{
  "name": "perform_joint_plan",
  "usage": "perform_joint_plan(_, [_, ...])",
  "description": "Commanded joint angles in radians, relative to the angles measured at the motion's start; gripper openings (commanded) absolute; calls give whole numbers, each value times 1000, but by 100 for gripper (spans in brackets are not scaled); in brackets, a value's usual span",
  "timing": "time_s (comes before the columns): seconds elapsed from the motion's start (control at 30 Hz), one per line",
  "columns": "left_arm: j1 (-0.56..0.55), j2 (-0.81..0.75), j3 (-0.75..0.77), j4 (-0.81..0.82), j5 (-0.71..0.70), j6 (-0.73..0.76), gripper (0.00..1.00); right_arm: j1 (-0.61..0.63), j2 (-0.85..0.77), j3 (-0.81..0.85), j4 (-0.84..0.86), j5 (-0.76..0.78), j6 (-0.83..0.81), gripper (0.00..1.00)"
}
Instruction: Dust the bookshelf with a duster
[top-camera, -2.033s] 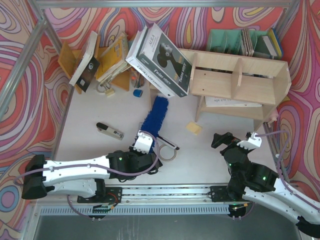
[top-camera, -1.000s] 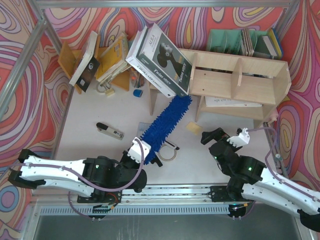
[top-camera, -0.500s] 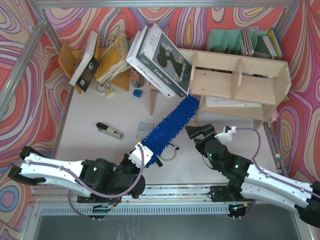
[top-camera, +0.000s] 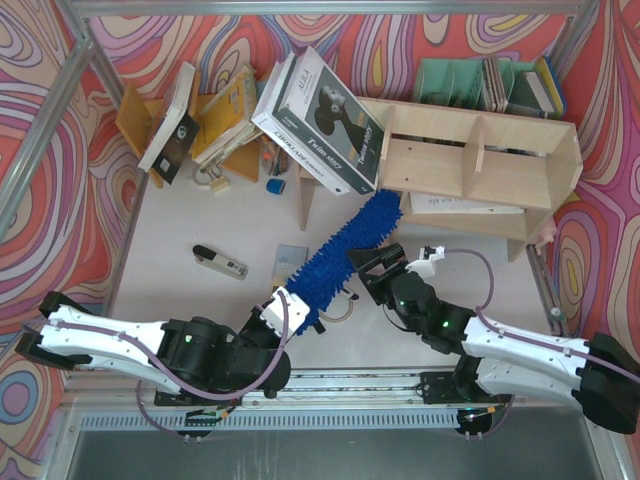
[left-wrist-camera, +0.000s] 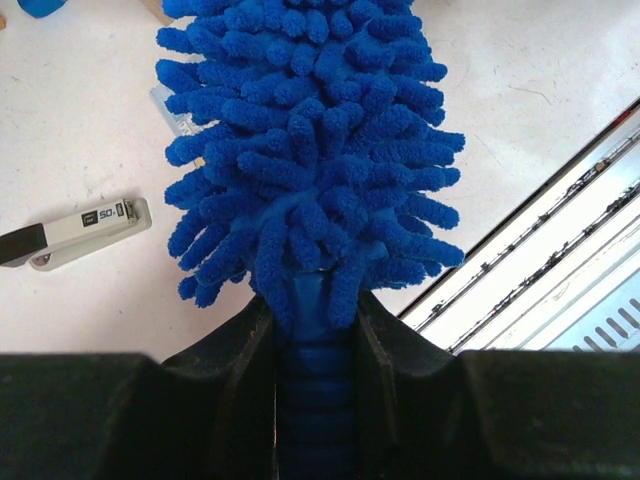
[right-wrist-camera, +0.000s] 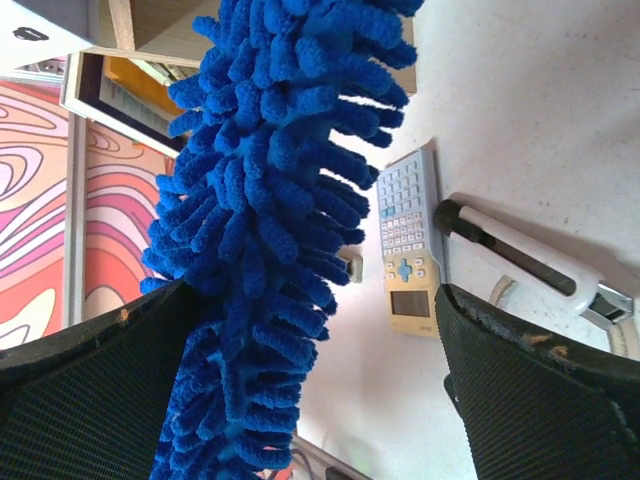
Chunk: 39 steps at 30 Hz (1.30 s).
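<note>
The left pincer (left-wrist-camera: 315, 335) is clamped on the slim handle (left-wrist-camera: 315, 410) of the duster (top-camera: 340, 255), just below the fluffy blue head. The right pincer (right-wrist-camera: 312, 292) has its two fingers apart, one on each side of the head. In its own view the finger at the left is against the bristles, and the other one is clear of them.

Half a second ago the right pincer was beside the duster; now it has moved to the left and stands around the middle of the head. One second ago it was still well apart from the duster, more to the right. The left arm and the duster lie almost as they did half a second ago. Two seconds ago the duster pointed more straight toward the back.

The left arm lies low along the near edge of the table (top-camera: 180, 230), bent at the elbow, its wrist pointing to the back right. The right arm reaches from its base diagonally to the left. The duster is slanted, and its tip is just at the lower left corner of the bookshelf (top-camera: 470, 160), under a big leaning book (top-camera: 320, 120).

The left wrist view shows a stapler (left-wrist-camera: 70, 232) on the table to the left of the head. The right wrist view shows a calculator (right-wrist-camera: 410, 245) lying behind the head, which the left wrist view almost hides.
</note>
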Motion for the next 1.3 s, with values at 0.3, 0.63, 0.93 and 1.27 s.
perform_joint_plan(0.3, [-16,-6,19,131,34,86,0,5,125,78,177,-39,12,84])
perform_joint_plan(0.63, [-16,-25,-5,128,46,64,0,4,193,112,210,-67,33,52])
perform_joint_plan(0.93, [-16,-32,8,36,-3,14,23,6,185,108,163,-68,80,9])
perform_joint_plan(1.27, [-16,-94,96,-130,-143,-42,98,9,181,117,108,-64,131,2])
